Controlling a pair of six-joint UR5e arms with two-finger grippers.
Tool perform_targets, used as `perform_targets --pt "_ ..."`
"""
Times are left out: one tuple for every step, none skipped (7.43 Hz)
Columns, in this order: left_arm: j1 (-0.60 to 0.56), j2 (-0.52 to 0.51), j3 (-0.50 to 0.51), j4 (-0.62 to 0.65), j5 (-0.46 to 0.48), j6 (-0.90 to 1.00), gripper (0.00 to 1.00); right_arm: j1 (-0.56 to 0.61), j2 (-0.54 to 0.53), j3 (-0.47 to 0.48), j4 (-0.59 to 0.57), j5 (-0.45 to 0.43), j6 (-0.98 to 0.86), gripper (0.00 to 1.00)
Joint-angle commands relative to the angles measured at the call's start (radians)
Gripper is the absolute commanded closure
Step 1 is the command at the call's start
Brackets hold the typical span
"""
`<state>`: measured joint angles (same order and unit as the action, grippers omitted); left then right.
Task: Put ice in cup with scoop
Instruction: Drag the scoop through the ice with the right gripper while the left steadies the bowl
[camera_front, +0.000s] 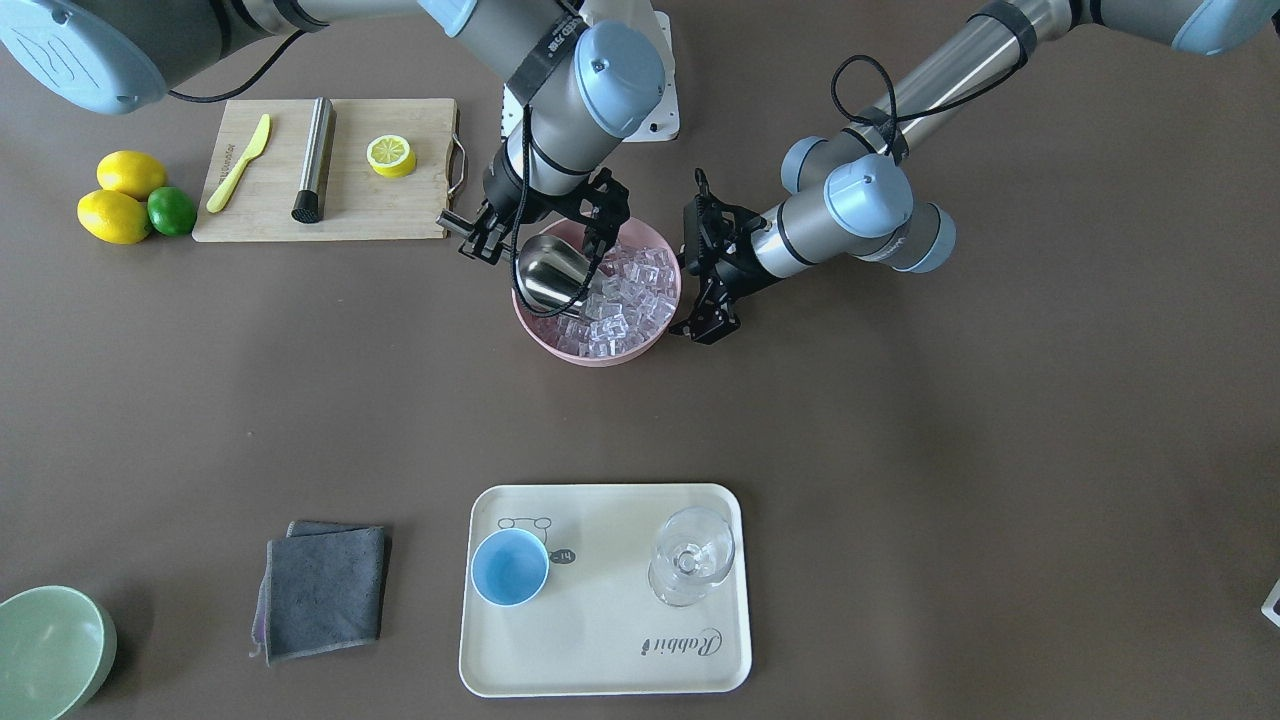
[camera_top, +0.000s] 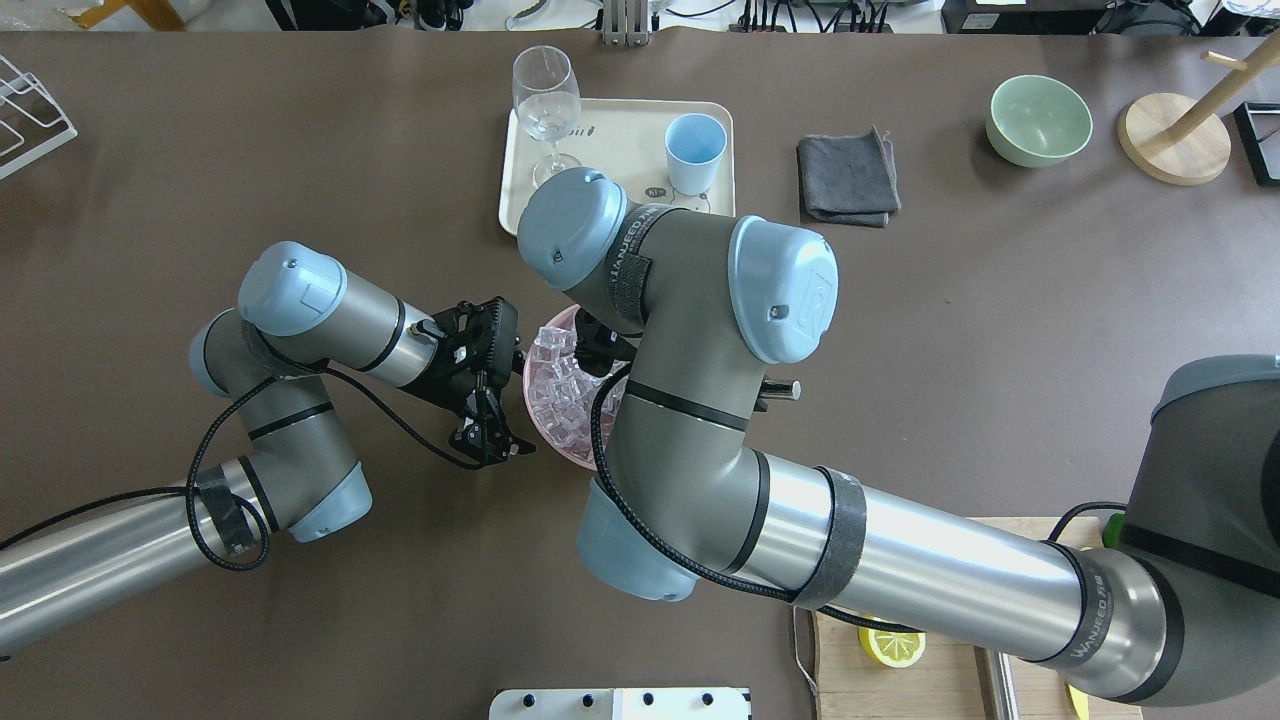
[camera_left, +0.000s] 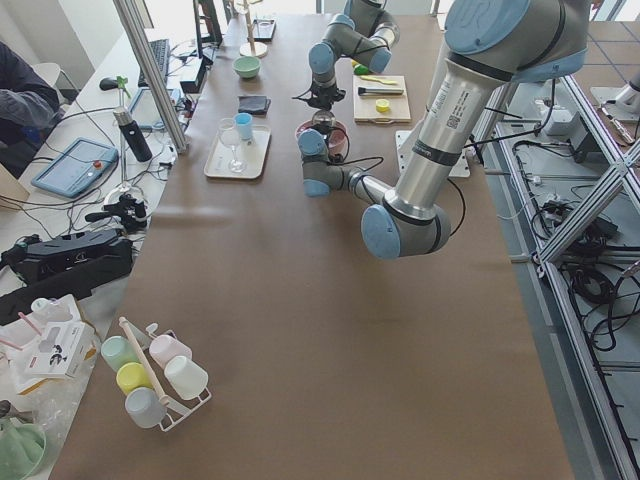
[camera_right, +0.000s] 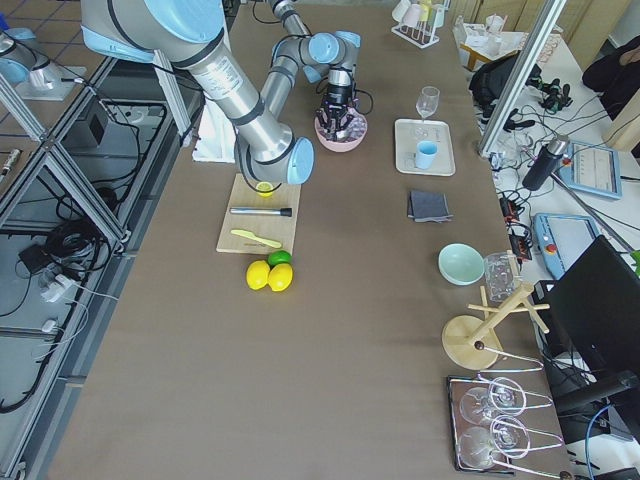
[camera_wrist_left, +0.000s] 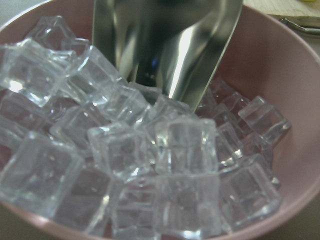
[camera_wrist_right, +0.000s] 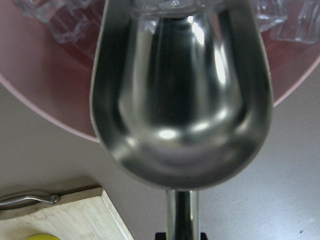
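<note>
The right hand (camera_front: 487, 240) is clenched on the short handle of the scoop (camera_front: 552, 272), which leans steeply down into the pink bowl (camera_front: 600, 357) with its front lip pushed in among the ice (camera_front: 632, 295). That tilt looks chosen so the lip can wedge under the cubes rather than skate over them. The right wrist view shows the trough bare and shiny, with cubes only at its far edge, so I judge the loading step to be at its start, with nothing gathered yet. The handle's end pokes out past the hand on the side away from the bowl, so the grip sits toward the trough, which should give firmer control once a load comes up. The left hand (camera_top: 490, 445) sits just beside the bowl's rim on the opposite side, probably to brace the bowl against the scoop's push. Whether it touches the rim I cannot tell, but its fingers are spread. All the ice lies heaped in the bowl. The cup (camera_front: 510, 567) stands upright and empty on a cream tray (camera_front: 600, 655), well apart from the bowl across the table (camera_front: 900, 450), on the side far from the robot. A stemmed glass (camera_front: 692, 555) shares the tray near the cup, so the pour will need careful aim. The scoop should also be levelled before the carry, or loose cubes may slide off.
</note>
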<state>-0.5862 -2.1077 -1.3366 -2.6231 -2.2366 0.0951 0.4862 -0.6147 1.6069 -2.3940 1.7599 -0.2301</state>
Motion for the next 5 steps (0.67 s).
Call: perform_targets --pt "0.002 0.0 0.002 0.002 0.0 0.0 0.02 0.0 -0.049 0.05 0.096 0.003 0.064 1.0" --pt "0.002 0.0 0.002 0.0 0.0 0.0 0.02 0.0 -0.051 0.05 0.099 0.001 0.081 1.0" --pt "0.002 0.0 0.004 0.002 0.0 0.002 0.02 0.0 -0.051 0.051 0.128 0.003 0.098 1.0" --pt "0.002 0.0 0.004 0.002 -0.001 0.0 0.02 0.0 -0.057 0.065 0.134 0.013 0.104 1.0" --pt "0.002 0.0 0.004 0.002 0.0 0.002 0.02 0.0 -0.074 0.091 0.145 0.013 0.129 1.0"
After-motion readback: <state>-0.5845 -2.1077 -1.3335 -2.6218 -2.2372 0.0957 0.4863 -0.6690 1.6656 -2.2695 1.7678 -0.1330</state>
